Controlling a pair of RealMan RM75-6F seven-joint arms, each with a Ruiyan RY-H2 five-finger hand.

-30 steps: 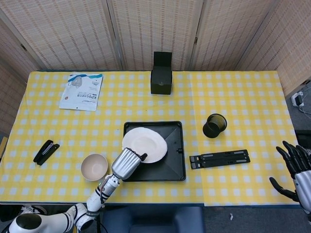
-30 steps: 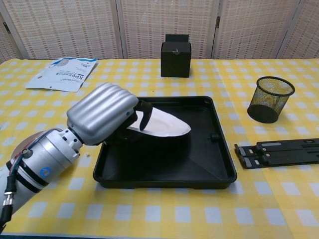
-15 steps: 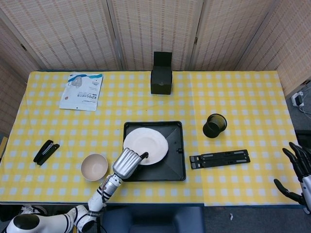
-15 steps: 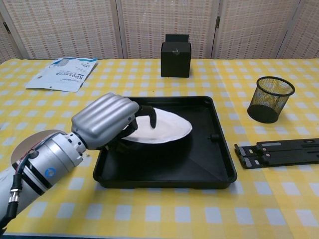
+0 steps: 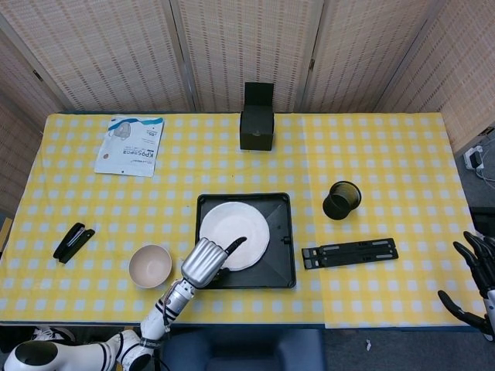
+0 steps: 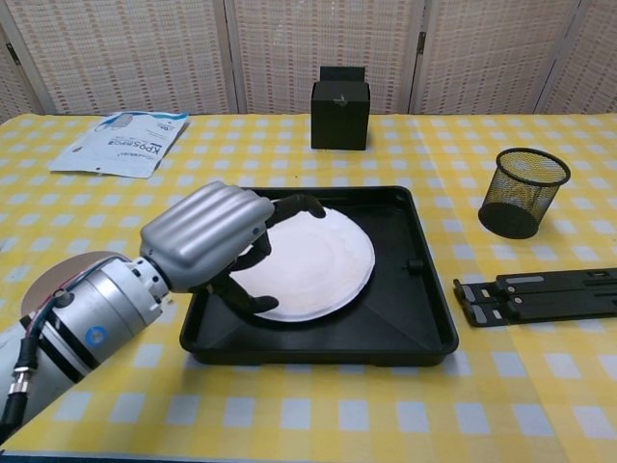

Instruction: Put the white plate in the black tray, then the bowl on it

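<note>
Left hand, fingers spread and loosened around the plate edge at 8 o'clock, looks to be releasing it flat in the tray; bowl waits on the surface at 9 o'clock

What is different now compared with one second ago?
The plate, tilted in the left hand before, now lies flat in the tray; the fingers have opened around its near edge. The right hand barely moved. The bowl stayed put.
</note>
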